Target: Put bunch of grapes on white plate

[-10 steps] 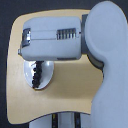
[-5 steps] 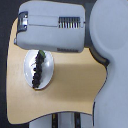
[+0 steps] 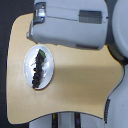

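From my remote seat I have only the exterior view, looking down on a light wooden table (image 3: 75, 85) with rounded corners. The white plate (image 3: 39, 67) sits toward the exterior view's left side of the tabletop, an oval of glossy white in this view. The bunch of grapes (image 3: 38, 70) lies on it, a narrow dark cluster running lengthwise along the plate, with its green leaf (image 3: 43, 52) at the upper end. The whole bunch sits within the plate's rim, nothing hanging over the edge that I can make out.

The robot's arm (image 3: 70, 25) fills the top of the frame, a bulky grey and white housing stretching across from the exterior view's right, with a dark vented panel (image 3: 91, 17) on its upper face. Its left end hangs above the table's far edge, just above the plate and apart from it. The gripper (image 3: 33, 31) shows at most as the blurred tip at that end; I cannot make out its fingers, so I cannot tell how wide it stands or whether it holds anything.
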`<state>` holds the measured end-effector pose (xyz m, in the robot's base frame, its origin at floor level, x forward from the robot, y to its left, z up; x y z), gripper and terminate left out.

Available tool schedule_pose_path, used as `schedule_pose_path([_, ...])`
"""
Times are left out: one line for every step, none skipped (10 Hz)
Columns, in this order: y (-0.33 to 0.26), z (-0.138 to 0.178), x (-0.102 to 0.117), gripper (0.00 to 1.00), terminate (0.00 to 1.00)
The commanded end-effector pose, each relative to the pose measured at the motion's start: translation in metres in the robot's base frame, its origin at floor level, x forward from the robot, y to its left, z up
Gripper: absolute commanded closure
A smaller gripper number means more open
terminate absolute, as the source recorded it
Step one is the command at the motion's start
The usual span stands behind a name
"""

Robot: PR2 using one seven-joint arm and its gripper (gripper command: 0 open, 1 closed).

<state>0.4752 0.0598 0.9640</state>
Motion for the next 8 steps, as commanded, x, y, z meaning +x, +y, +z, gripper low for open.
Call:
schedule_pose_path([-0.164,0.025,-0.023,0.0,0.0])
schedule_pose_path([-0.192,0.031,-0.024,0.0,0.0])
schedule_pose_path([-0.209,0.038,-0.024,0.0,0.0])
schedule_pose_path([-0.227,0.045,-0.025,0.0,0.0])
schedule_pose_path([-0.248,0.05,-0.023,0.0,0.0])
schedule_pose_path([-0.262,0.053,-0.021,0.0,0.0])
schedule_pose_path([-0.275,0.055,-0.019,0.0,0.0])
schedule_pose_path([-0.288,0.058,-0.019,0.0,0.0])
